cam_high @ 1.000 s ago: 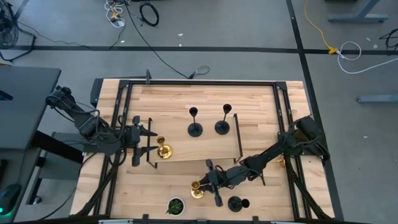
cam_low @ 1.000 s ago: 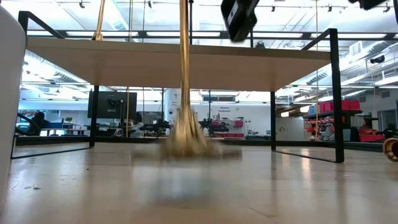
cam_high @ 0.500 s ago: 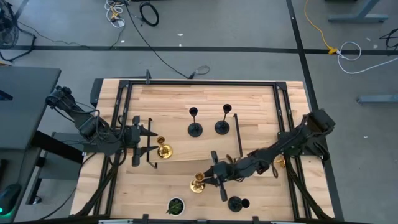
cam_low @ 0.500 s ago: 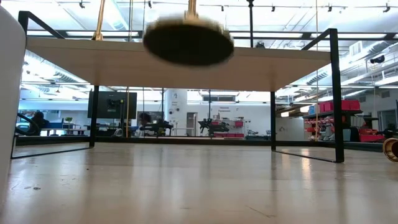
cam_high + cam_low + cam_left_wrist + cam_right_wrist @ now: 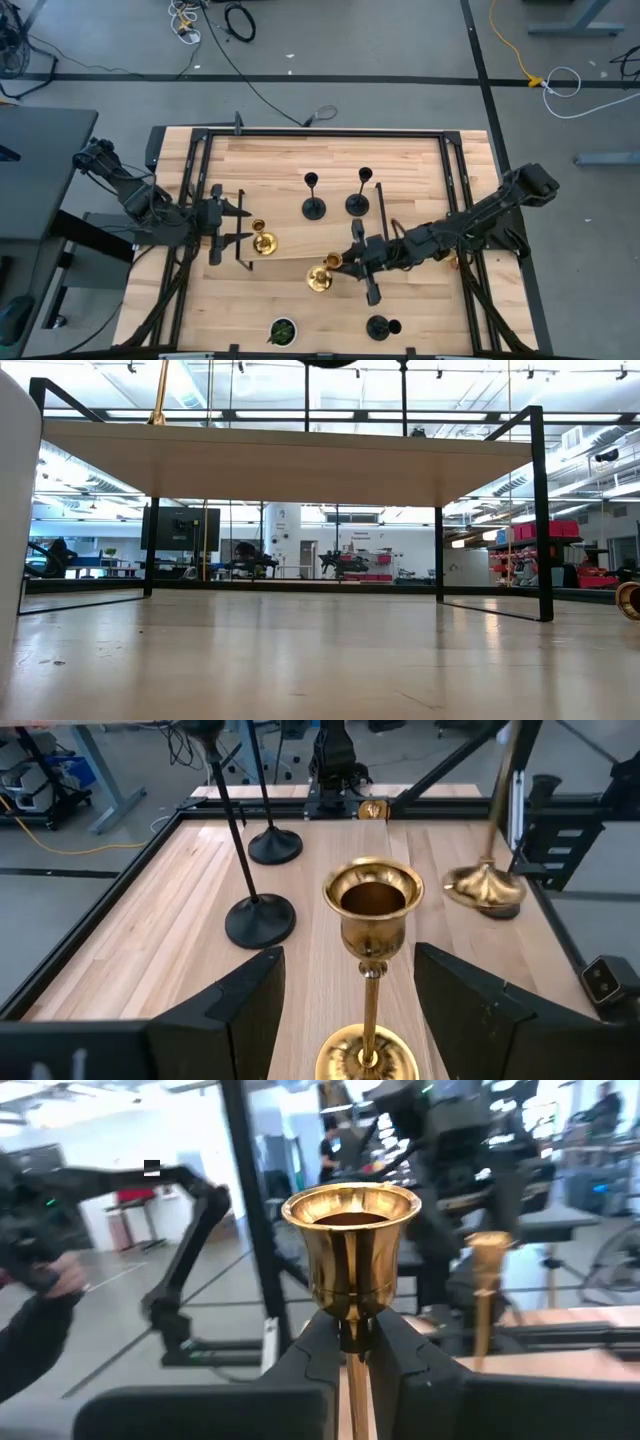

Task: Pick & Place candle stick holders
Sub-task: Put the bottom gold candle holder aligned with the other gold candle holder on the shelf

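Two black candle stick holders [image 5: 313, 205] [image 5: 358, 200] and a gold one [image 5: 262, 240] stand on their bases on a raised wooden shelf [image 5: 280, 175]. My left gripper [image 5: 240, 228] is open, with a finger on either side of that gold holder's stem [image 5: 372, 985] and not touching it. My right gripper [image 5: 347, 262] is shut on a second gold holder [image 5: 322, 278], held in the air by the shelf's near edge. A black holder [image 5: 380, 327] stands on the table near the front edge. Another gold one [image 5: 630, 600] is mostly hidden behind my right arm. My right gripper pinches the gold holder's thin stem [image 5: 348, 1342] between its two fingers, just under the cup [image 5: 350, 1230]. The fingers come level from the table's right and lie across the stem. The holder is lifted clear of the table, roughly upright, with its round base [image 5: 320, 282] below the fingers.
The shelf stands on thin black legs [image 5: 541, 510] with open room beneath it. A small dark round thing with green inside [image 5: 282, 330] sits at the front edge. A black frame [image 5: 320, 133] runs around the table.
My right gripper has lifted the gold holder off the table and carried it up and toward the far edge, up to the shelf's near edge. In the low view its base has risen from the table to the top of the picture.
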Tool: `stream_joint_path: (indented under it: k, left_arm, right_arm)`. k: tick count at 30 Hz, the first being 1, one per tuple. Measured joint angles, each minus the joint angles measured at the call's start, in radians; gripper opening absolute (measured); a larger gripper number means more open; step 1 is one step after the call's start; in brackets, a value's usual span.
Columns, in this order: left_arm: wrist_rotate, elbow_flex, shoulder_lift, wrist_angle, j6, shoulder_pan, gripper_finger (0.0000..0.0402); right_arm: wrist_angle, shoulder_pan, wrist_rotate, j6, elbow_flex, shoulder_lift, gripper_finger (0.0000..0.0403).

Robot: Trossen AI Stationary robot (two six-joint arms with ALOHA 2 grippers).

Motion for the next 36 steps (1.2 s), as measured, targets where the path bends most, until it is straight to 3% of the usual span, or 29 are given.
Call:
stream_joint_path:
  k: [17, 36]
  left_arm:
    - [0.019, 0.000, -0.035, -0.025, -0.007, 0.000, 0.0222]
    - [0.026, 0.000, -0.035, -0.026, -0.004, 0.000, 0.0222]
  right_arm:
    - [-0.114, -0.159, 0.017, 0.015, 0.000, -0.046, 0.0016]
    - [-0.125, -0.205, 0.017, 0.053, 0.000, -0.002, 0.0016]
